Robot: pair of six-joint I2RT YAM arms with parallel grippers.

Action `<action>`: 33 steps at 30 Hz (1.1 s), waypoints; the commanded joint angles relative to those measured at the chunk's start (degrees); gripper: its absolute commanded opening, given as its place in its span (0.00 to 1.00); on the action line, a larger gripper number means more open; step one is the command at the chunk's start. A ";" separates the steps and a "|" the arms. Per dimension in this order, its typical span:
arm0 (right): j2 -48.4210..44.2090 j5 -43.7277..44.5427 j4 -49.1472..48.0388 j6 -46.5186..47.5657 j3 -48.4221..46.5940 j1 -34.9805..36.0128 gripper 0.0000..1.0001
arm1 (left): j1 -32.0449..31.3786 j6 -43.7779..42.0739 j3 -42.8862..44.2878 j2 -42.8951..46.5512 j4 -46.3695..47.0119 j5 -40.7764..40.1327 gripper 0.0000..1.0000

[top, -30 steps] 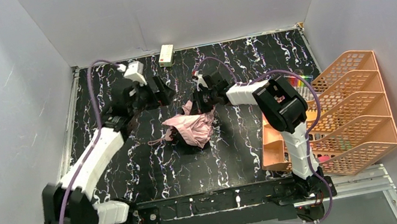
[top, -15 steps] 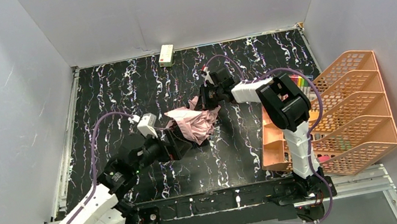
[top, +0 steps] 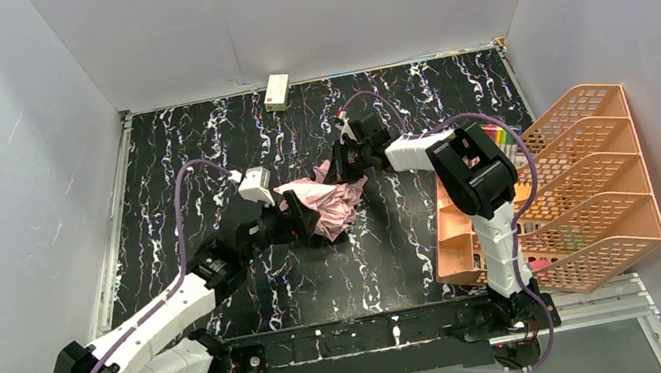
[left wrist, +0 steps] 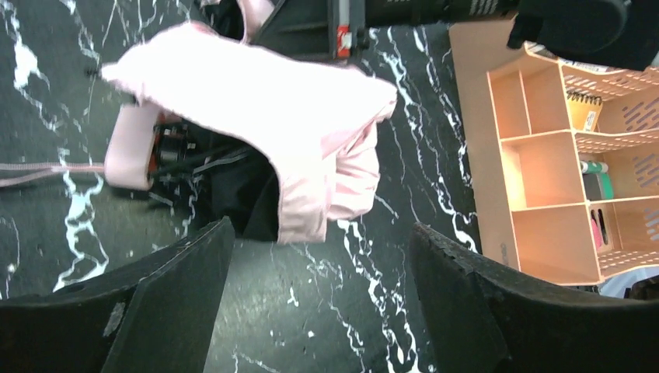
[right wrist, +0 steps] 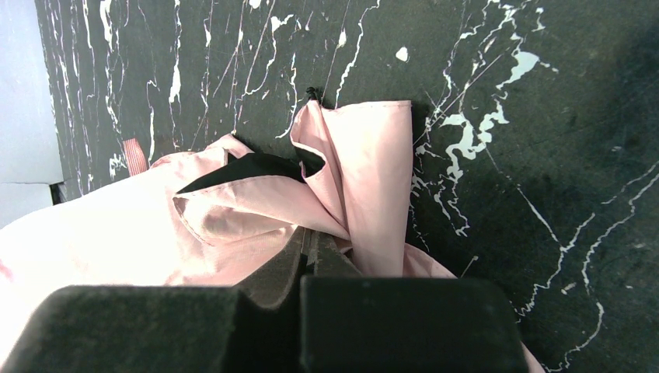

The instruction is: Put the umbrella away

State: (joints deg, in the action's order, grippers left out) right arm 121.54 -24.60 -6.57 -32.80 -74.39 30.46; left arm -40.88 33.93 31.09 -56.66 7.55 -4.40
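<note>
Between the two pairs of jaws, near the middle of the black bench with white veins (top: 200, 158), lies the compact folding umbrella of pale pink and black fabric (top: 325, 210), as a crumpled heap. Seen from the top camera, the left jaws stand at its near left side and the right jaws at its far edge. A small cream rectangular box (top: 277, 91) sits well beyond both jaws, at the back wall. An orange mesh organiser rack (top: 590, 184) stands well to the right of the right jaws.

From the left wrist camera, the left jaws are wide apart and hold nothing; both black fingers (left wrist: 155, 311) are clear of the fabric. The umbrella (left wrist: 264, 101) lies just ahead of them on the bench. Its stubby pink handle (left wrist: 128, 155) is ahead of the left finger, and the thin pink strap (left wrist: 47, 169) runs further to the left. The rack (left wrist: 474, 140) shows beyond the right finger.

From the right wrist camera, the right jaws are together and clamped on a fold of the umbrella's pink fabric (right wrist: 365, 171). A bit of the black face shows ahead, to the left of the tips.
</note>
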 commanded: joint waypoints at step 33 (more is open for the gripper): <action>4.04 5.63 8.31 4.93 1.01 -1.19 0.00 | 2.93 -3.87 3.92 -8.70 10.75 12.04 0.21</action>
State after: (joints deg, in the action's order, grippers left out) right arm 121.67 -25.30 -6.74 -32.25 -74.48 30.35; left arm -38.09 29.54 36.27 -66.98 15.31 2.70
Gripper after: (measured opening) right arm 0.011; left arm 0.213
